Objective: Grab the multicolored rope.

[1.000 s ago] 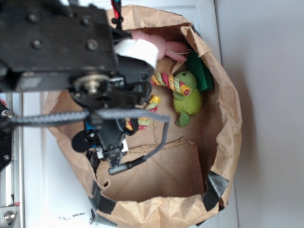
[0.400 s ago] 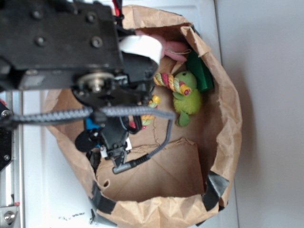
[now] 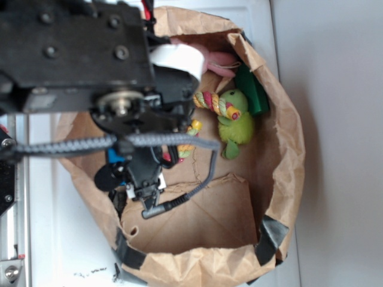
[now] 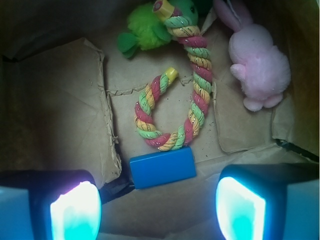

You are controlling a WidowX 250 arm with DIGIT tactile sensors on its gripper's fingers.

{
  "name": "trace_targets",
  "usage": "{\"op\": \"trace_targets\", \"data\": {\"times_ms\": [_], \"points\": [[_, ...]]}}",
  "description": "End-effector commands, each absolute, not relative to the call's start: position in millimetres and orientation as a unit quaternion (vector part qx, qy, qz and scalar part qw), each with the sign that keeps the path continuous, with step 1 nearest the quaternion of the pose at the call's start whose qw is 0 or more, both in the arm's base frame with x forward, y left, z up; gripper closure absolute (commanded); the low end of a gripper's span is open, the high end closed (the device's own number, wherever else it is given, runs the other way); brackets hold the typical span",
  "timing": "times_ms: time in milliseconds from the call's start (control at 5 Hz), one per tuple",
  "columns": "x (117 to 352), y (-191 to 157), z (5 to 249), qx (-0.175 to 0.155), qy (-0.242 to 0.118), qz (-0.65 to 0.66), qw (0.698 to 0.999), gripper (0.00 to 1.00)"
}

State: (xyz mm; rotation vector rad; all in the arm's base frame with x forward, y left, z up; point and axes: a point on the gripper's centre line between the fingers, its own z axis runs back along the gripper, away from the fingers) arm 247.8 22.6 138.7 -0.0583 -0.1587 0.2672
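Fingers are held wide apart and empty above the bag floor, so the curled rope, lying beside a blue block, can be reached.

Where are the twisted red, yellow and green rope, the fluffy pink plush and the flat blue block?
twisted red, yellow and green rope [image 4: 197, 107], wrist view, straight stretch of its right side
fluffy pink plush [image 4: 260, 62], wrist view, middle of its body
flat blue block [image 4: 163, 167], wrist view, centre of its top face
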Motion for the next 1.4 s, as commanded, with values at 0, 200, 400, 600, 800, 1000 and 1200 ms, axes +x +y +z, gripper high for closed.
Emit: {"op": "trace_targets", "data": {"times_ms": [0,200,400,600,800,1000,1200], "points": [[269.2,29.4,143.6,-0.027,-0.109,0.142,0.983,0.00],[279.6,33.3,135.4,-0.021,-0.117,0.138,0.983,0.00],[293.1,39.9,127.8,-0.015,-0.121,0.145,0.982,0.00],[305.7,48.8,112.4,-0.003,-0.118,0.147,0.982,0.00],[310.9,53.5,103.2,0.003,-0.117,0.150,0.982,0.00],[315.7,61.5,91.4,0.018,-0.116,0.160,0.980,0.00],[306.8,65.8,86.0,0.021,-0.114,0.173,0.978,0.00]]}}
